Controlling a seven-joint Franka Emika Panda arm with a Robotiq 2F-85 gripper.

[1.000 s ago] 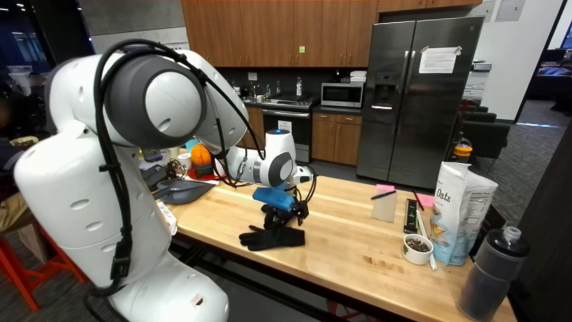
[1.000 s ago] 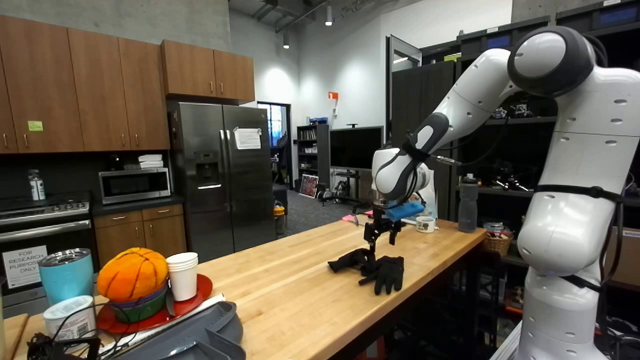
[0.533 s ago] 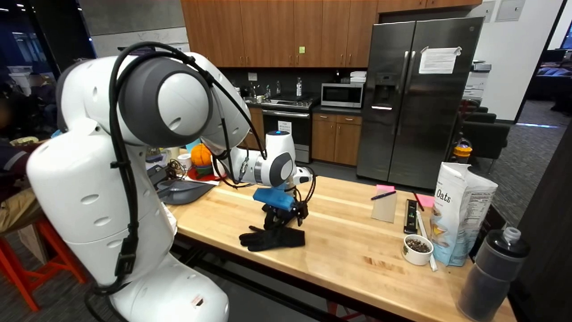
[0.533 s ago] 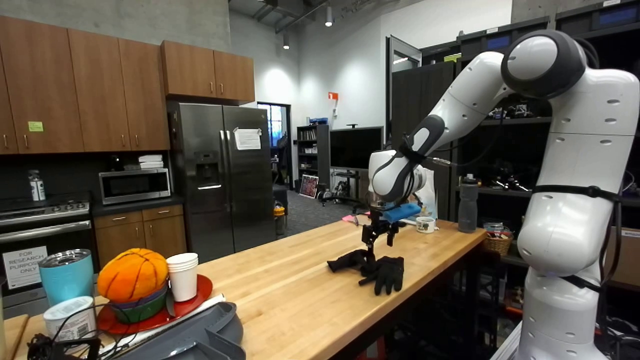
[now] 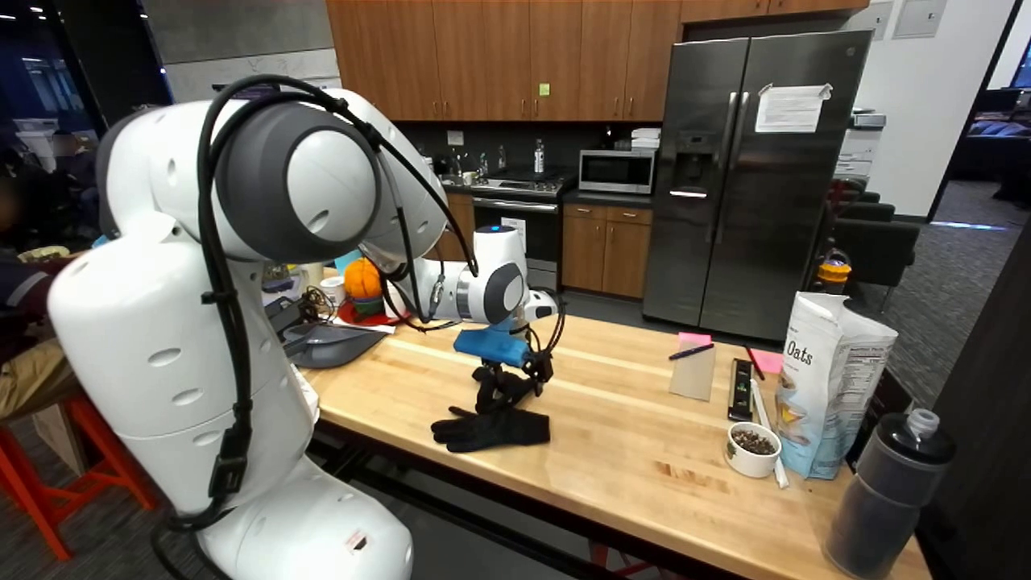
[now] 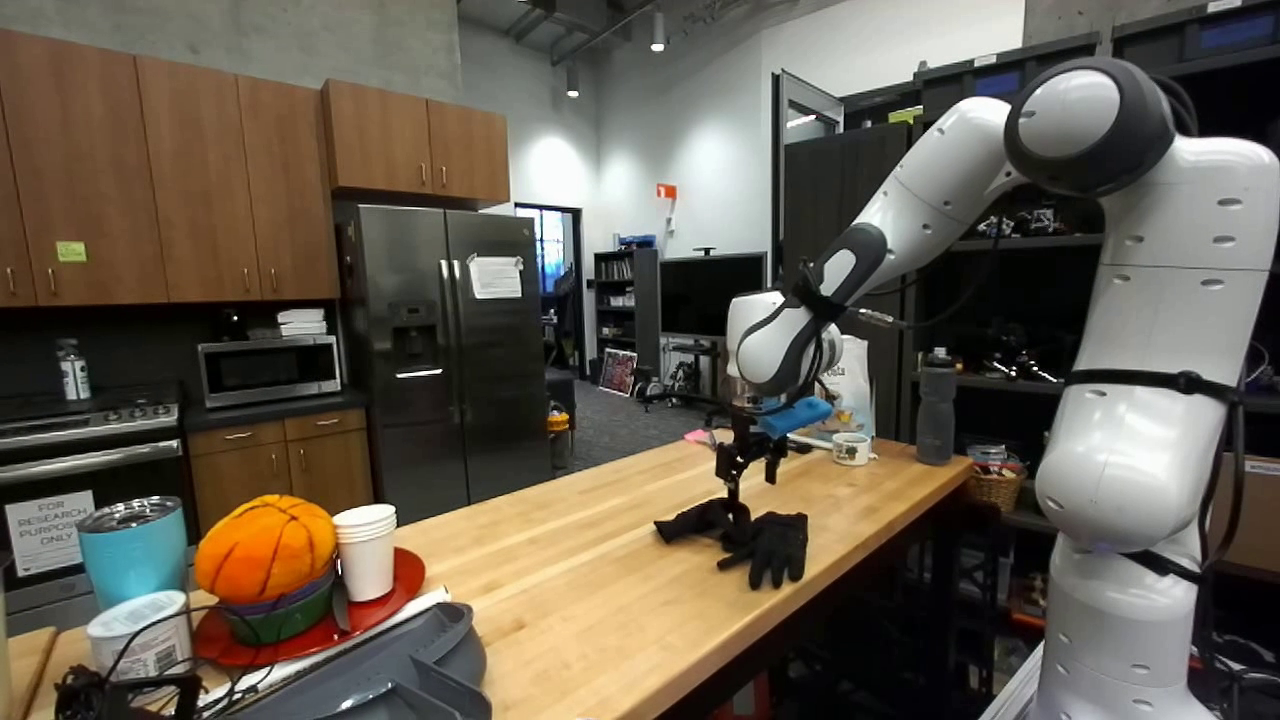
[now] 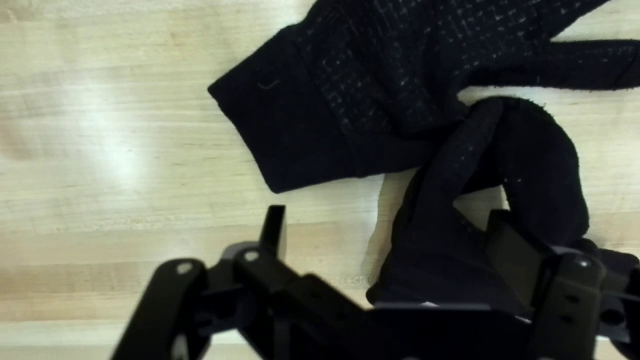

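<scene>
Two black gloves lie against each other on the wooden table. In the wrist view, the dotted-palm glove [image 7: 380, 90] is above, while the plain black glove [image 7: 450, 250] lies lower, between and below my fingertips. My gripper [image 7: 387, 212] is open, pointing down over that plain glove. Its right finger is over or beside the fabric and its left over bare wood; I cannot tell whether either touches. In an exterior view the gripper [image 6: 752, 492] stands above the rear glove [image 6: 692, 520], one finger reaching down to it; the other glove [image 6: 780, 548] lies closer to the table's edge.
A white cup with dark contents [image 5: 753, 449], an oats bag [image 5: 821, 395], a grey bottle [image 5: 890, 491] and a black level [image 5: 740, 391] stand or lie toward one end. A grey dustpan [image 6: 400, 660] and a red plate [image 6: 408, 580] with a basketball plush [image 6: 265, 550] occupy the opposite end.
The gripper has shifted slightly, leftward in an exterior view and slightly upward in another. The arm's elbow has also moved. Both gloves lie where they were, and the jaws have stayed open.
</scene>
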